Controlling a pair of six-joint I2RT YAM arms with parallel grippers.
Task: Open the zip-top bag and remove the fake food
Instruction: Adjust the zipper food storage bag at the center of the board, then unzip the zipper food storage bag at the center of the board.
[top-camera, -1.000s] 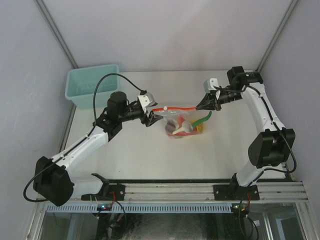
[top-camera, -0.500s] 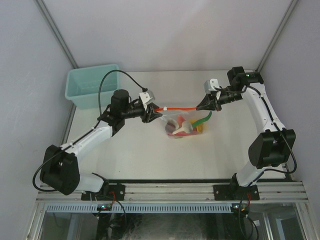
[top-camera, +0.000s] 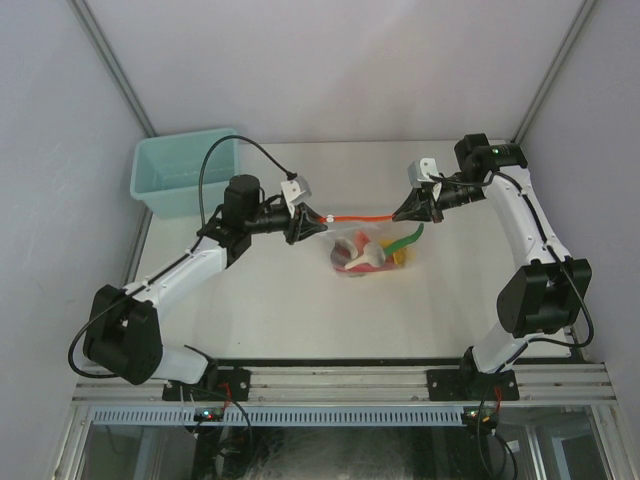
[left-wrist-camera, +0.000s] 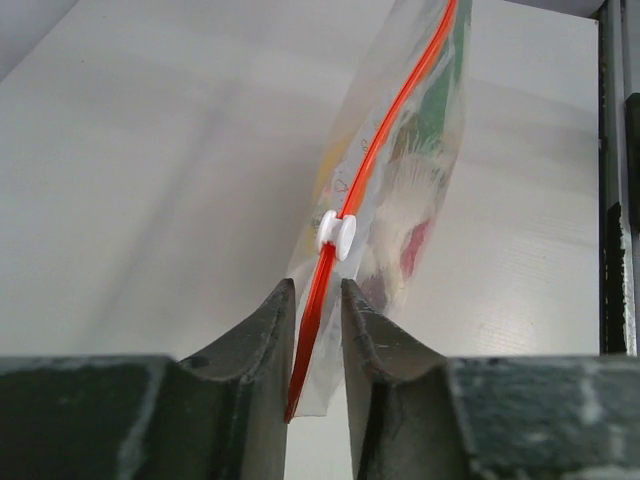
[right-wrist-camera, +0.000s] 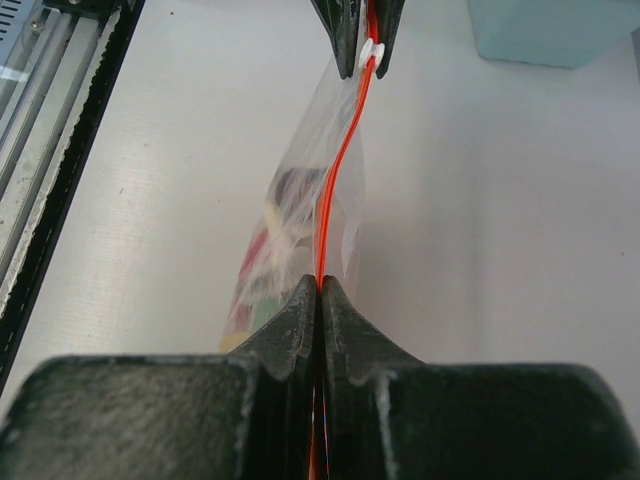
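Observation:
The clear zip-top bag (top-camera: 362, 243) hangs stretched between my two grippers by its red-orange zip strip (top-camera: 360, 217). Fake food fills it: a green piece (top-camera: 405, 239), a whitish piece (top-camera: 366, 257), and red and yellow bits below. My right gripper (top-camera: 398, 214) (right-wrist-camera: 320, 285) is shut on the strip's right end. My left gripper (top-camera: 318, 221) (left-wrist-camera: 318, 300) straddles the strip's left end, its jaws a narrow gap apart and not clamped. The white slider (left-wrist-camera: 337, 233) sits just past the left fingertips. In the right wrist view the slider (right-wrist-camera: 370, 52) lies against the left gripper (right-wrist-camera: 358, 62).
A teal bin (top-camera: 185, 172) stands at the back left corner, also seen in the right wrist view as a teal bin (right-wrist-camera: 550, 30). A metal rail (top-camera: 340, 385) runs along the near table edge. Grey walls close in both sides.
My left gripper sank slightly at the strip's left end, and its jaws narrowed around it. The right gripper held still, shut on the strip.

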